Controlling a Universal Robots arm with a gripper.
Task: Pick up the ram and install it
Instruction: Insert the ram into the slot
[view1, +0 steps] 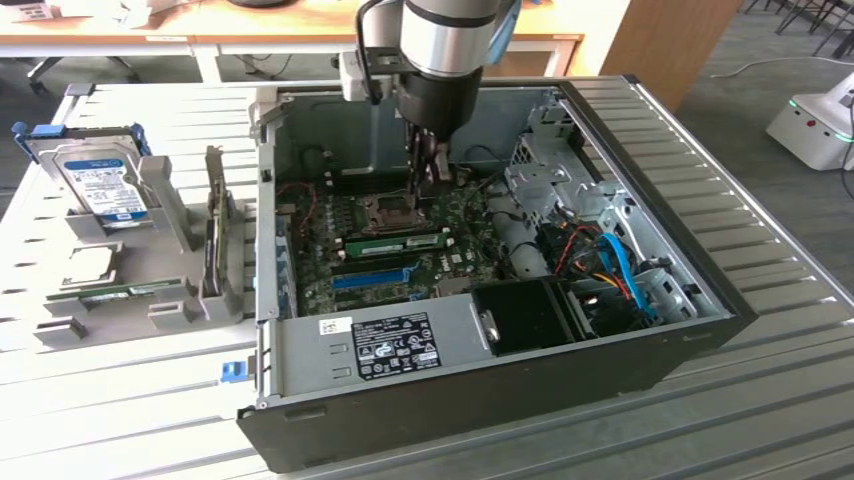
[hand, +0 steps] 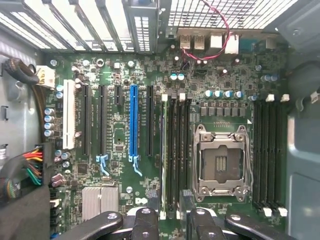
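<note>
Green ram (hand: 163, 150) seated edge-on in slot (hand: 170, 150), gripper (hand: 171, 212) spread.

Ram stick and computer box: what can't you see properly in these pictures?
- Wrist view: ram stands edge-on, so its chips and label are hidden.
- Wrist view: gripper is partly cut off by the picture's edge.
- Exterior view: the arm hides part of the board behind it.
- Exterior view: writing on the case sticker is too small to read.

My tool (view1: 434, 188) hangs in the case (view1: 534, 400) on the counter (view1: 774, 420), over the motherboard (view1: 467, 262), ram (view1: 396, 243) in a slot just beside the CPU socket (view1: 396, 212), hard drive (view1: 110, 185) outside at the exterior view's left.
</note>
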